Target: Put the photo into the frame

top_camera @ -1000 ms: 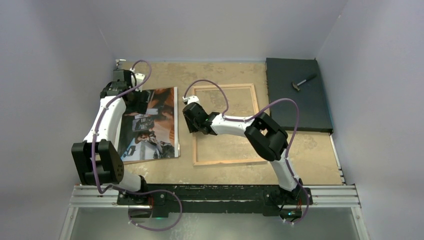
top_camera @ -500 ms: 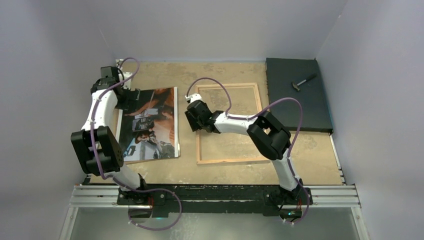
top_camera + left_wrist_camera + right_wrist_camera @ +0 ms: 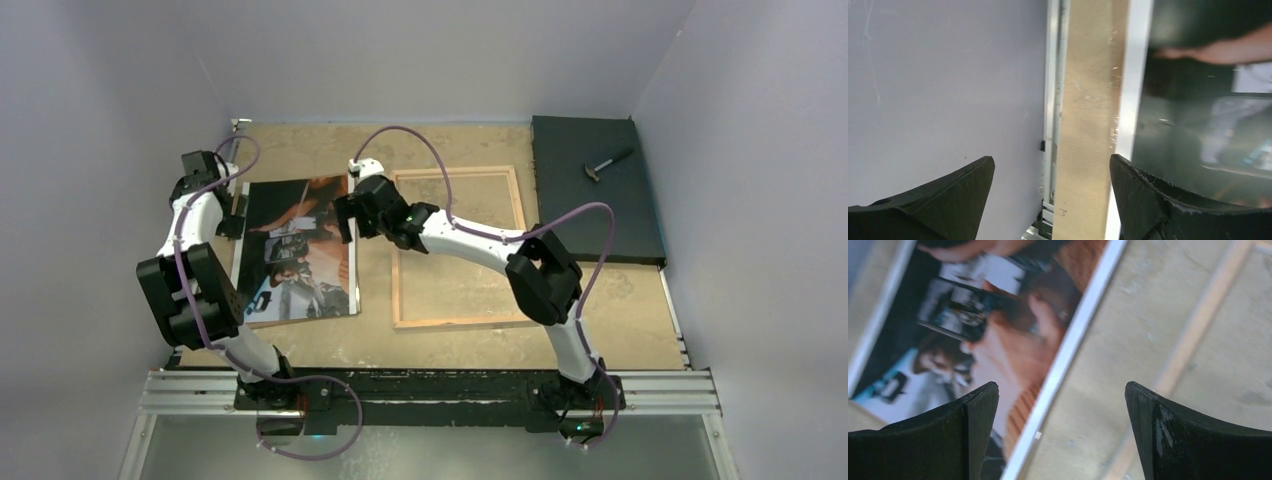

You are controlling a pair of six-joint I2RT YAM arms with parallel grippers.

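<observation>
The glossy dark-and-orange rectangular photo (image 3: pixel 300 250) lies flat at nine o'clock of the light-wood rectangular frame (image 3: pixel 458 322), apart. My right gripper (image 3: pixel 1062 387) and left gripper (image 3: pixel 1051 165) gape over its opposite edges (nothing held). Pinching it flat could crease or skid it.

From overhead, the black right claw (image 3: pixel 347 215) and its wrist cover part of the upper left side of the large rectangular light-wood picture frame (image 3: pixel 460 322) and part of the 2 o'clock border of the large glossy white-bordered photo (image 3: pixel 300 260). The black left claw (image 3: pixel 234 215) overlaps that photo's 10 o'clock edge. The small hammer-like tool (image 3: pixel 607 163) on the black slab (image 3: pixel 590 220) is too small to read. Both wrist views blur and crop the print.
</observation>
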